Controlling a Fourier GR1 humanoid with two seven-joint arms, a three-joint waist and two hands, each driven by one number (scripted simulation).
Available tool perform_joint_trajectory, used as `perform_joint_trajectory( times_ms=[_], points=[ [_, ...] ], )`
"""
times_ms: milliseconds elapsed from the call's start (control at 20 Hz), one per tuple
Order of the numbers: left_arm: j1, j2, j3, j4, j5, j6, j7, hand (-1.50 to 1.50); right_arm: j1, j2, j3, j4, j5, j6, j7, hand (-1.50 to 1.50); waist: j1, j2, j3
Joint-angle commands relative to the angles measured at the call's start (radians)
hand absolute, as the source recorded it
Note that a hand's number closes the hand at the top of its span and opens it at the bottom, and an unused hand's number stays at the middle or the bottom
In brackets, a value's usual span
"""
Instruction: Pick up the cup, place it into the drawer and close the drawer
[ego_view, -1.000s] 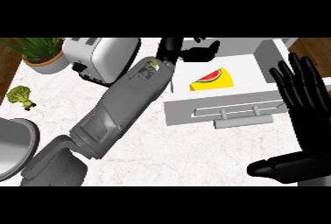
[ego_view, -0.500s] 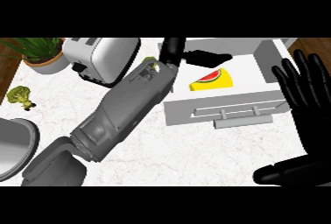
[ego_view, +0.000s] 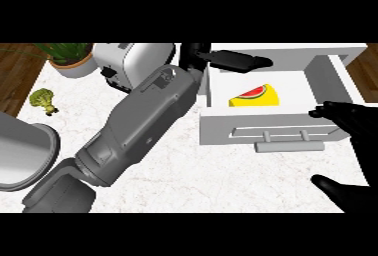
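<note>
Left hand (ego_view: 221, 57) sits at the far back edge of the open drawer (ego_view: 221, 122), black fingers stretched out rightward over the drawer's back rim; whether they hold anything, cannot tell, since the palm is hidden behind the grey forearm (ego_view: 140, 125) running diagonally up from lower left. The cup can be made out inside the drawer.

Left to right: grey curved object (ego_view: 22, 155) cut off at the left edge, a broccoli floret (ego_view: 44, 99) on the marble counter (ego_view: 221, 180), a potted plant (ego_view: 70, 60) cut by the top band, a toaster (ego_view: 129, 62) partly behind the forearm. Then the white drawer, pulled out, with the yellow cup with a watermelon design (ego_view: 255, 96) lying inside near the front wall; bar handle (ego_view: 289, 146) on the front face.

Right hand (ego_view: 354, 125) at the right edge, fingers straight and relaxed, holding nothing, fingertips just beside the drawer's front right corner; contact unclear. Thumb shows apart at lower right, palm cut off by the frame.
</note>
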Motion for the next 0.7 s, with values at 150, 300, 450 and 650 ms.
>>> perform_joint_trajectory(
  times_ms=[150, 300, 450, 650],
  points=[
    [0.141, 0.108, 0.048, -0.185, 0.026, -0.013, 0.032, -1.5, 0.022, -0.107, 0.042, -0.067, 0.106, 0.086, 0.032, 1.5, 0.052, -0.015, -0.002],
    [0.255, 0.124, 0.037, -0.326, 0.024, 0.054, 0.074, -1.5, 0.077, -0.106, 0.036, -0.019, 0.163, 0.122, -0.042, 1.5, 0.065, -0.017, -0.001],
    [0.354, 0.232, 0.044, -0.442, 0.024, 0.041, 0.105, -1.5, 0.052, -0.155, 0.032, -0.049, 0.192, 0.123, 0.018, 1.5, 0.073, -0.019, -0.001],
    [0.513, 0.332, 0.075, -0.58, 0.032, 0.017, 0.123, -1.5, 0.066, -0.168, 0.05, -0.01, 0.267, 0.152, -0.022, 1.5, 0.058, -0.011, -0.001]
  ],
)
